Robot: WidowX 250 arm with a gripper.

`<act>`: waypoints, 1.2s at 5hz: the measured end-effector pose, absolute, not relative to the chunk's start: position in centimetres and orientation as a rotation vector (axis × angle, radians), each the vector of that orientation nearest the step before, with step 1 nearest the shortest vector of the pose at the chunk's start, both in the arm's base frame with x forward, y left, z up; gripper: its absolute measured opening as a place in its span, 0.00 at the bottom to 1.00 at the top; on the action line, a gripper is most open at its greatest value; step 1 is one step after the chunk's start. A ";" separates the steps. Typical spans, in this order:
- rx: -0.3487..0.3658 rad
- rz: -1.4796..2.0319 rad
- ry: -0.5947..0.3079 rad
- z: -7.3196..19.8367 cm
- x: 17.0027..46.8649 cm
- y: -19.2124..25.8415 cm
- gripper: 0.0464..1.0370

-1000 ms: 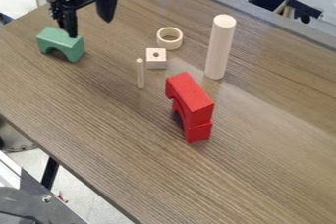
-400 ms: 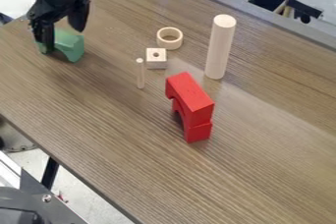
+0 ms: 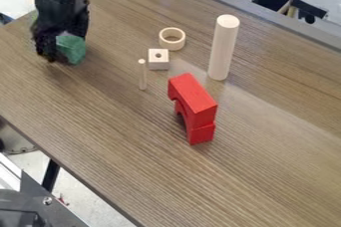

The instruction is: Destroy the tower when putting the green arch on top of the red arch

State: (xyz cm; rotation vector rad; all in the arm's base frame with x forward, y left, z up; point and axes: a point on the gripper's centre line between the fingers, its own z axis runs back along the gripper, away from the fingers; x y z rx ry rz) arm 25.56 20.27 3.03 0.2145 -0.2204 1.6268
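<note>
Black gripper (image 3: 60, 54) is low at the upper left, right over the green arch (image 3: 72, 48) and hiding much of it. The arch's right part shows beside the gripper, down at the table. Right of the middle, two red pieces are stacked: an upper red block (image 3: 193, 94) with a curved underside lies on a lower red arch (image 3: 201, 134). The stack is upright, well to the lower right of the gripper.
A tall pale cylinder (image 3: 223, 49) stands behind the red stack. Between stack and gripper are a thin peg (image 3: 142, 75), a small cube with a hole (image 3: 158, 59) and a wooden ring (image 3: 172, 45). The wooden table's (image 3: 120, 156) near edge slants across the lower left.
The gripper has moved left and then down onto the green arch, covering more of it. The red stack and the pale wooden pieces have stayed where they were.
</note>
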 end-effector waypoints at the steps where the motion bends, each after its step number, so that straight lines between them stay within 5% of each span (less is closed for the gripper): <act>1: 0.187 1.669 -0.222 2.8 25.4 20.6 0.65; 2: 0.162 1.688 -0.280 5.8 25.0 20.3 0.56; 4: 0.155 1.573 -0.463 15.2 25.5 14.4 0.56; 6: 0.024 1.442 -0.441 18.3 25.8 7.8 0.56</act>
